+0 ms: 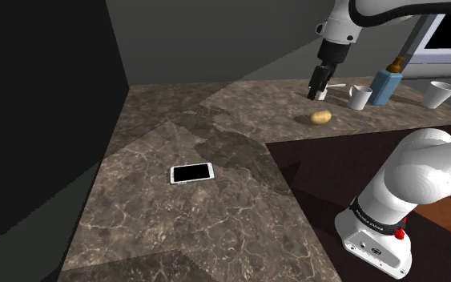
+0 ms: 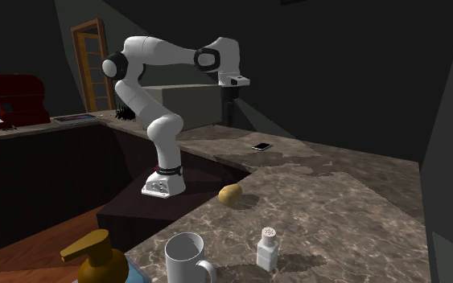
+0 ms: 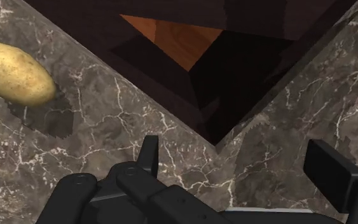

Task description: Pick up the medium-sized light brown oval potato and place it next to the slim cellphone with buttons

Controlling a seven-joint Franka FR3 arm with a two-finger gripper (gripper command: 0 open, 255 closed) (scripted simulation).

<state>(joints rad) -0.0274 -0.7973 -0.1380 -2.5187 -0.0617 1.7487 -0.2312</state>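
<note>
Shoulder view: the dark veined stone counter point(image 1: 175, 232) runs in an L. The potato point(image 1: 320, 118), light brown and oval, lies on the far arm of the counter, toward the shoulder view's right. The cellphone point(image 1: 191, 173), white-edged with a black face, lies flat on the near arm toward the left, well apart from the potato. The gripper point(image 1: 319, 94) hangs fingers down just beyond the potato as pictured and does not touch it. How far apart its fingers stand cannot be judged from here. A white mug point(image 1: 360, 97), a blue pump bottle point(image 1: 385, 84) and a white cup point(image 1: 438, 94) stand to the right of the gripper along the far side. The stand point(image 1: 376, 240) sits at lower right. Second exterior view: the gripper point(image 2: 229, 112) is raised above the counter point(image 2: 337, 209) and carries nothing. The potato point(image 2: 230, 194) rests close to the counter's inner edge. The cellphone point(image 2: 261, 146) lies farther back, well apart from it. Nearest the camera stand the mug point(image 2: 186, 257), a white shaker point(image 2: 268, 248) and the pump bottle point(image 2: 96, 249). A red stand mixer point(image 2: 11, 100) sits on a separate counter at far left. Wrist view: the gripper point(image 3: 238, 167) is spread wide, its fingers point(image 3: 327, 170) well apart with nothing between them. Below lies the inner corner of the counter point(image 3: 107, 114). The potato point(image 3: 15, 73) rests on the stone off to one side, clear of both fingers. Wood floor point(image 3: 171, 35) shows past the counter's edge.
</note>
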